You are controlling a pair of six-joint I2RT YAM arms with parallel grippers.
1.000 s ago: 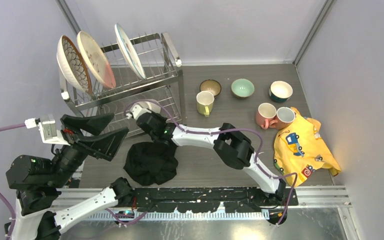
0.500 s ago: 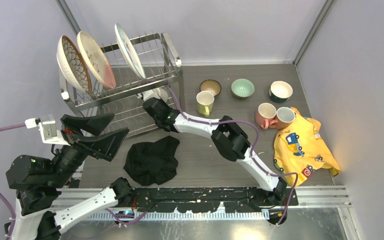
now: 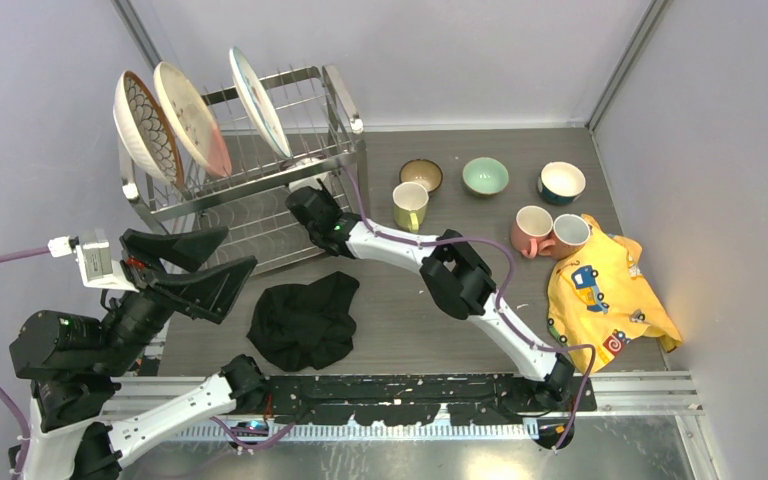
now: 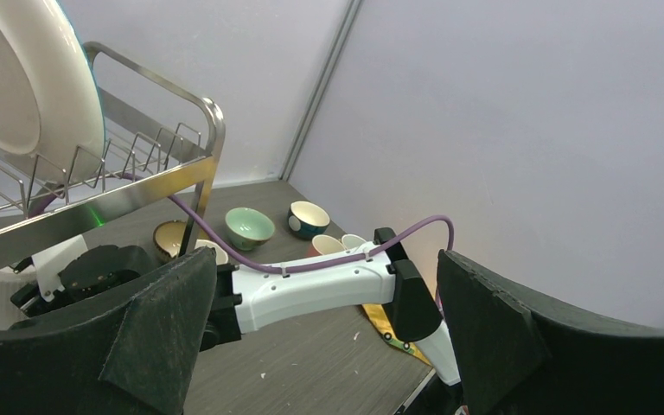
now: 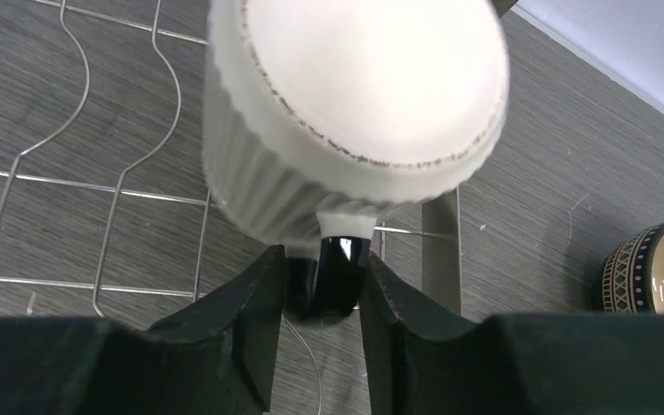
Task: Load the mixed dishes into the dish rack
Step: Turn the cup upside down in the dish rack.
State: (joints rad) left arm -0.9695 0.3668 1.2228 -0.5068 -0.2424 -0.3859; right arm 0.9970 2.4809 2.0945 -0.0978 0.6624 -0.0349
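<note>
My right gripper (image 5: 322, 259) is shut on the dark handle of a white ribbed mug (image 5: 354, 95), held upside down over the wires of the dish rack's (image 3: 345, 112) lower tier (image 5: 95, 173). In the top view the right gripper (image 3: 309, 203) reaches under the rack's right end. Three plates (image 3: 192, 118) stand on the upper tier. My left gripper (image 3: 215, 262) is open and empty by the rack's front left. On the table are a yellow mug (image 3: 409, 205), a pink mug (image 3: 531, 230), another mug (image 3: 570, 233), and brown (image 3: 420, 174), mint-green (image 3: 485, 175) and blue (image 3: 561, 182) bowls.
A black cloth (image 3: 302, 320) lies in front of the rack near the arm bases. A yellow printed cloth (image 3: 605, 290) lies at the right, touching the two mugs there. Grey walls close in the back and both sides.
My right gripper has moved with the white mug a little back and to the right, in under the rack's right end. The left arm has stayed still.
</note>
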